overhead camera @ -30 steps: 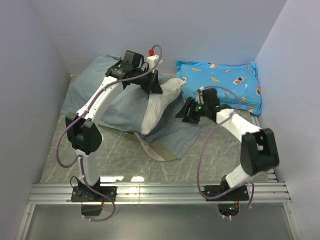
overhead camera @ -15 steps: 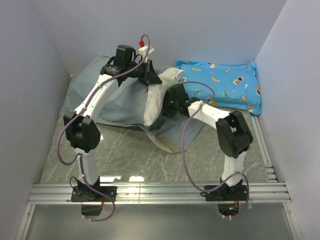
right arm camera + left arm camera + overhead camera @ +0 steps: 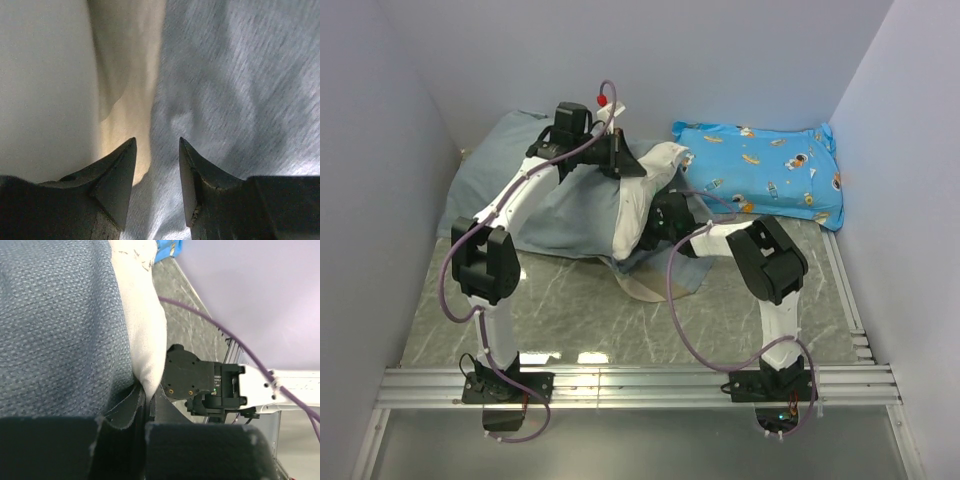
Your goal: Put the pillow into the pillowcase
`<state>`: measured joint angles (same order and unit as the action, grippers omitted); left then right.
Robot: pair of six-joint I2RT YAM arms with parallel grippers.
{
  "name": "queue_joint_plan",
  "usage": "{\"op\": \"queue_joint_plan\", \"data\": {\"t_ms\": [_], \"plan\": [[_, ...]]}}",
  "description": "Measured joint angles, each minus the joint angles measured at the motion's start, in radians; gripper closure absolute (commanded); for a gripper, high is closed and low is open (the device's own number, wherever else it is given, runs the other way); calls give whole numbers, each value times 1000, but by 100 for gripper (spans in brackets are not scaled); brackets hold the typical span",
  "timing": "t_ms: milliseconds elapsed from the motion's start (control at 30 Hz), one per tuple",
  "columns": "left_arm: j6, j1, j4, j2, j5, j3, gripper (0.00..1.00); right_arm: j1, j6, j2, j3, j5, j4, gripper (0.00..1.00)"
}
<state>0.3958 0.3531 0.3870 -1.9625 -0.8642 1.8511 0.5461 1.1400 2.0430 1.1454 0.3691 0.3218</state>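
The white pillow sticks out of the grey-blue pillowcase at the table's middle back. My left gripper is shut on the pillowcase's upper edge and holds it lifted beside the pillow. My right gripper is open, pressed against the pillow's right side; its fingertips straddle the line where the tan flap meets the grey-blue cloth. The right arm's wrist shows in the left wrist view.
A bright blue cartoon-print cushion lies at the back right against the wall. A tan flap of the pillowcase lies on the marble table. Walls close in on left, back and right.
My right arm swung left from beside the blue cushion to the pillow's side. My left gripper moved slightly, keeping the pillowcase edge raised; the lower pillowcase flap was dragged left under the pillow.
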Motion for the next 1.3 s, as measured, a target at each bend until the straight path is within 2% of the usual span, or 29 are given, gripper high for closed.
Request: {"op": "queue_joint_plan", "data": {"t_ms": [67,233,400,500,567,600,800,967,1133,1300], "plan": [[26,0,-20,0,-8,0,100,1,29,-6,-26,16,60,55],[89,-9,-82,0,-29,0,100,8,97,27,34,9,152,71],[145,-18,-155,0,-47,-30,100,21,173,186,171,-1,236,81],[159,-18,-165,0,-47,-58,100,28,188,276,254,-10,230,89],[165,-20,-165,0,-39,-71,100,32,180,314,307,-31,179,90],[166,-22,-164,0,-32,-75,100,34,170,325,336,-40,137,100],[164,-39,-161,11,38,-79,100,33,66,300,443,-130,-202,100],[166,-56,-153,58,81,-114,100,11,-133,122,332,-244,-493,100],[166,-58,-153,80,106,-148,100,-102,-314,24,262,-313,-642,100],[166,-56,-151,81,113,-167,100,-201,-470,-51,189,-348,-692,100]]}}
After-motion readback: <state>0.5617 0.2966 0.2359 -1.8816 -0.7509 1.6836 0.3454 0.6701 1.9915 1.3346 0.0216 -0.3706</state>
